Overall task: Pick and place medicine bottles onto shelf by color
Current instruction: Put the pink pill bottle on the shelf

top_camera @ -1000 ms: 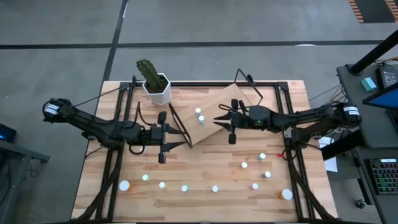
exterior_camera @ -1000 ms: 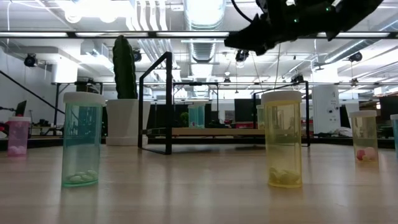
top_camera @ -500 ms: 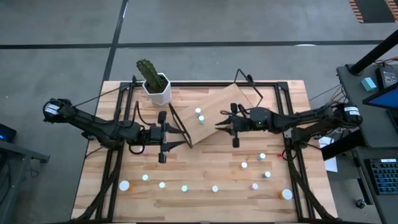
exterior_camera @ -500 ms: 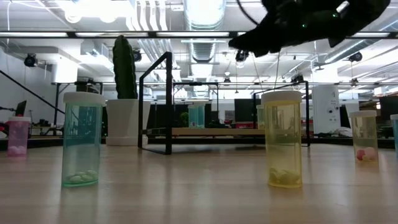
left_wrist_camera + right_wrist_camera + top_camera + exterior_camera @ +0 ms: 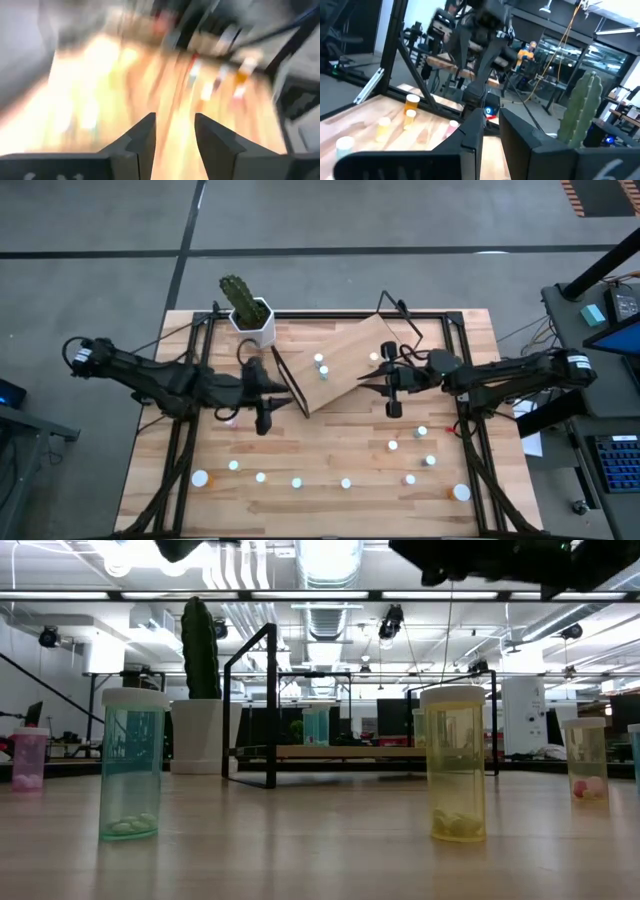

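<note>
Though high view hides tints, low shows yellow bottle [image 5: 456, 763].

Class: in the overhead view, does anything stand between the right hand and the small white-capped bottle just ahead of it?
Nothing visible does: only the shelf's bare wooden board lies between the right hand and that small white-capped medicine bottle.

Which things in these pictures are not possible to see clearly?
- Left wrist view: motion blur smears the table; an orange bottle's colour still readable past the left hand.
- High view: front-row bottles too small to tell colours.
- Low view: both arms cut off by the top edge.
- Right wrist view: right hand hides the shelf.
</note>
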Tool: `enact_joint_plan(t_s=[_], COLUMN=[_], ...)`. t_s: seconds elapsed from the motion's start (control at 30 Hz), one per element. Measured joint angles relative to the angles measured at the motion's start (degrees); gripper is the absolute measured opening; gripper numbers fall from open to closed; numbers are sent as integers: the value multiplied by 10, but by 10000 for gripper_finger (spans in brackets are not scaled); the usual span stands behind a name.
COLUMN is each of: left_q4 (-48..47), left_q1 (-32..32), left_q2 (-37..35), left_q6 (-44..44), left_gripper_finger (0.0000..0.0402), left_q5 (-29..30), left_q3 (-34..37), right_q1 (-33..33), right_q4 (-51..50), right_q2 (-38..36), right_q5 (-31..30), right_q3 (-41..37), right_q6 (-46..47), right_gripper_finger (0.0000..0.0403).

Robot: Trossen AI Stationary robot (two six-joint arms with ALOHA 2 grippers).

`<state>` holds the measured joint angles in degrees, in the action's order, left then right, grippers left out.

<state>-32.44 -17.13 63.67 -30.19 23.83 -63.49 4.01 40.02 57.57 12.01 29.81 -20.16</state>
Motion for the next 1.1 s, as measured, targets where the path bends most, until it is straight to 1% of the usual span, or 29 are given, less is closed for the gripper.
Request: enact_joint_plan(t_s=[0.07, 0.13, 0.2, 0.27, 0.33, 0.47, 0.57, 0.67, 0.87, 0.97, 1.03, 1.1], left_q4=[-159, -293, -384, -441, -455, -426, -411, -413, -417, -416, -415, -415], left_q1=[-1, -2, -2, -1, -1, -2, -2, -2, -2, -2, -2, -2], left_q2=[17, 38, 56, 70, 75, 78, 76, 76, 76, 75, 75, 75], left_q6=[-122, -229, -321, -386, -417, -459, -473, -485, -518, -522, -529, -535], left_gripper_finger=[106, 101, 99, 98, 98, 108, 131, 164, 228, 244, 246, 246], left_q5=[-47, -93, -134, -192, -220, -233, -231, -227, -218, -220, -222, -223], left_q3=[-47, -76, -86, -85, -71, -33, -8, 19, 67, 80, 86, 90], right_q1=[0, 0, 0, 0, 0, 0, 0, 0, 0, 0, 0, 0], right_q4=[-44, -82, -104, -121, -130, -135, -152, -150, -144, -142, -144, -151], right_q2=[-23, -42, -56, -66, -70, -68, -65, -66, -93, -109, -115, -116], right_q5=[0, 0, 0, 0, 0, 0, 1, 1, 1, 0, 0, 1], right_q3=[13, 18, 19, 17, 17, 17, 17, 16, 34, 48, 45, 39], right_q6=[-5, -4, -4, -4, -5, -14, -11, -19, -55, -77, -67, -79], right_gripper_finger=[53, 53, 53, 53, 53, 53, 53, 53, 54, 54, 54, 54])
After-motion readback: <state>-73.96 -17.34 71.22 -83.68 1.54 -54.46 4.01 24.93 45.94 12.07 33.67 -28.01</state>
